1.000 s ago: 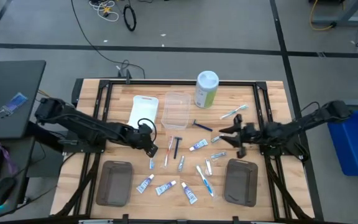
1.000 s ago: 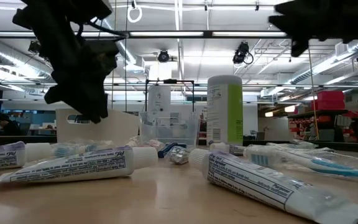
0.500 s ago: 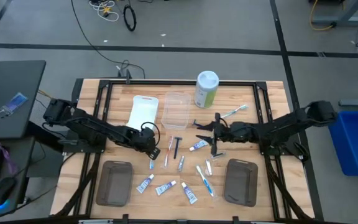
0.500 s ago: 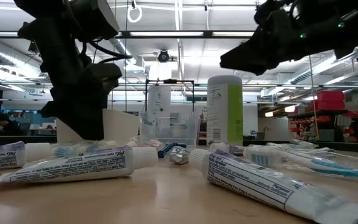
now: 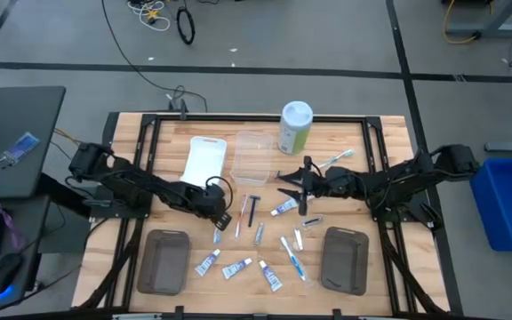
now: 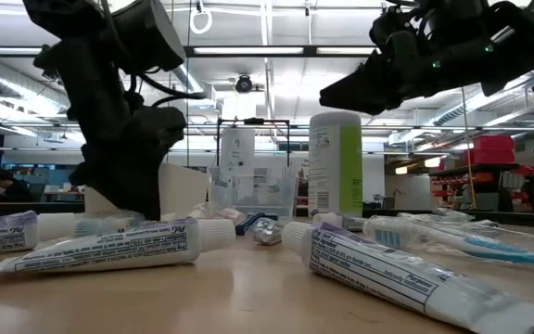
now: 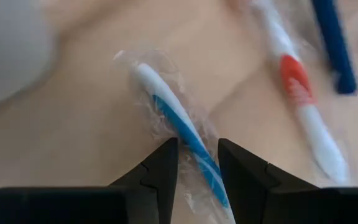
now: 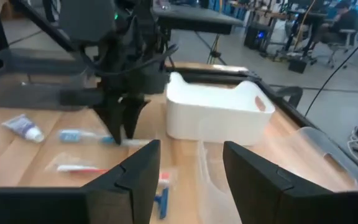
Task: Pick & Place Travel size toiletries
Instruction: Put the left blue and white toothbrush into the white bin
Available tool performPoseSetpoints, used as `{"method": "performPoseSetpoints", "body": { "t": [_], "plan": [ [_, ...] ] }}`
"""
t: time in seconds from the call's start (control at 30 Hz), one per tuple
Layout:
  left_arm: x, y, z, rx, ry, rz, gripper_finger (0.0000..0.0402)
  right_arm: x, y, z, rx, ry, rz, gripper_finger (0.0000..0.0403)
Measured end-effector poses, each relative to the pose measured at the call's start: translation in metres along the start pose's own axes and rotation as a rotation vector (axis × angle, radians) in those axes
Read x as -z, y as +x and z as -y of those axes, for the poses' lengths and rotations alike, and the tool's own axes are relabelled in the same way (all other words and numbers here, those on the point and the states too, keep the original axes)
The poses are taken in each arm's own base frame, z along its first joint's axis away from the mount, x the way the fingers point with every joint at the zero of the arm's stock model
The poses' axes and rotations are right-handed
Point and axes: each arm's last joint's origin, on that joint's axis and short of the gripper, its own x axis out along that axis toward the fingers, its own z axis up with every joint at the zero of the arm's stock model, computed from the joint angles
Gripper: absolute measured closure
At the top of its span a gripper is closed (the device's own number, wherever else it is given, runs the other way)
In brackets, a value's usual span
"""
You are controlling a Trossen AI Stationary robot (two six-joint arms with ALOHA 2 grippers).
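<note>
Only the left wrist view shows that the left gripper (image 7: 197, 163) has its fingers straddling a wrapped blue-and-white toothbrush (image 7: 176, 130), still part open around it on the wood, with a red-and-white toothbrush (image 7: 303, 106) lying beside it. From above, the same gripper (image 5: 218, 212) is just a dark shape left of centre frame. The low view hides the fingertips behind a toothpaste tube (image 6: 109, 243) in the lower left.

Containers: the white tray (image 5: 204, 158), the clear tray (image 5: 251, 158) and two grey trays, lower left (image 5: 164, 261) and lower right (image 5: 345, 260), all look empty from above. A green-and-white canister (image 5: 295, 127) stands at upper centre. The toiletries are scattered on the table (image 5: 149, 142) across the middle and lower middle of the high view, among them a blue razor (image 5: 252, 210) and tubes (image 5: 284, 208).

The right gripper (image 5: 293, 185) hangs at centre frame above the table, next to the clear tray, its fingers (image 8: 129, 177) spread apart with nothing between them.
</note>
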Motion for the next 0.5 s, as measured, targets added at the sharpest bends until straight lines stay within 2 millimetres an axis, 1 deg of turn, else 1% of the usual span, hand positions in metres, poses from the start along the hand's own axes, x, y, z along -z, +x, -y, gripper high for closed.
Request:
{"method": "performPoseSetpoints", "body": {
  "t": [0.1,0.23,0.3,0.4,0.5],
  "plan": [
    [0.0017,0.005,0.0061,0.035,0.032,0.017,0.0276,-0.0017,0.0001,0.0018,0.008,-0.009,0.016,0.0222],
    [0.0029,0.0045,0.0069,0.033,0.075,0.012,0.0283,-0.0032,0.0002,0.0029,0.013,-0.01,0.032,0.0222],
    [0.0033,0.0046,0.0063,0.027,0.085,0.009,0.0299,-0.0027,0.0001,0.0027,0.012,-0.012,0.027,0.0224],
    [0.0035,0.0048,0.006,0.025,0.095,0.008,0.0335,-0.0025,0.0001,0.0027,0.012,-0.012,0.025,0.0226],
    [0.0031,0.0037,0.0061,0.028,0.062,0.018,0.0367,-0.0025,0.0001,0.0027,0.011,-0.012,0.025,0.0226]
  ]
}}
